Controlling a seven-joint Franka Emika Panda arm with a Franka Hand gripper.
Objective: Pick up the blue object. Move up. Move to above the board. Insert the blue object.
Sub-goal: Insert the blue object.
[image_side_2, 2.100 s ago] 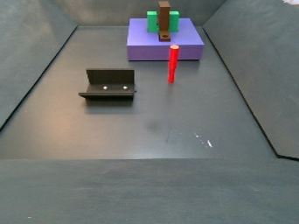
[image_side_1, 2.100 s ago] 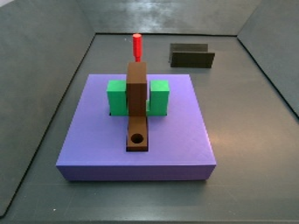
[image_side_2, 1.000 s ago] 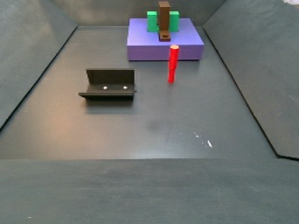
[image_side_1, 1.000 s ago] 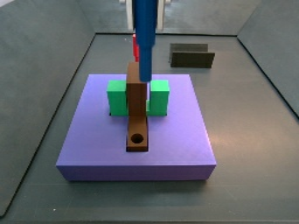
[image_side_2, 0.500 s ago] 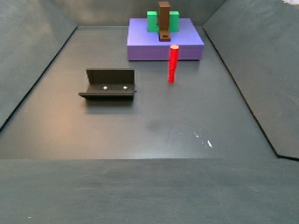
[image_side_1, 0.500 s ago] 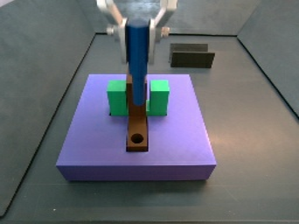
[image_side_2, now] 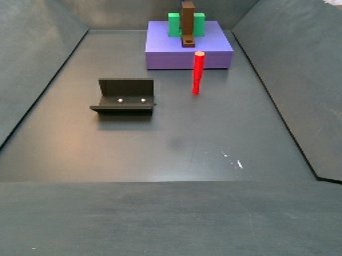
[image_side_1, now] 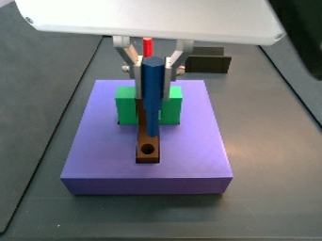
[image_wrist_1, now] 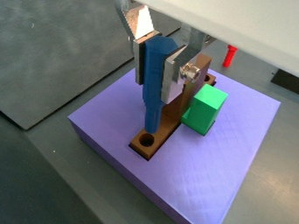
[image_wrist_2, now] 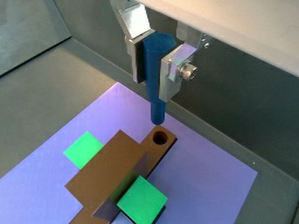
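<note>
My gripper (image_side_1: pixel 151 70) hangs over the purple platform, shut on the blue object (image_side_1: pixel 151 94), a long blue rod held upright. In both wrist views the rod (image_wrist_1: pixel 152 96) (image_wrist_2: pixel 156 92) is clamped between the silver fingers (image_wrist_1: pixel 176 72), and its lower tip sits just above the round hole (image_wrist_2: pixel 160 136) at the near end of the board (image_side_1: pixel 149 132). The board, a brown plank, lies between two green blocks (image_side_1: pixel 126 105). It also shows in a wrist view (image_wrist_1: pixel 177 118). The gripper does not show in a side view where the board (image_side_2: pixel 190 22) is far off.
The purple platform (image_side_1: pixel 189 155) carries the board and green blocks (image_wrist_2: pixel 84 149). A red peg (image_side_2: pixel 198 72) stands upright on the floor beside the platform. The fixture (image_side_2: pixel 126 96) stands on the dark floor, apart from the platform. Grey walls ring the floor.
My gripper came into a side view from above with the blue rod, then moved down and toward the hole end of the board. The red peg and fixture stayed put.
</note>
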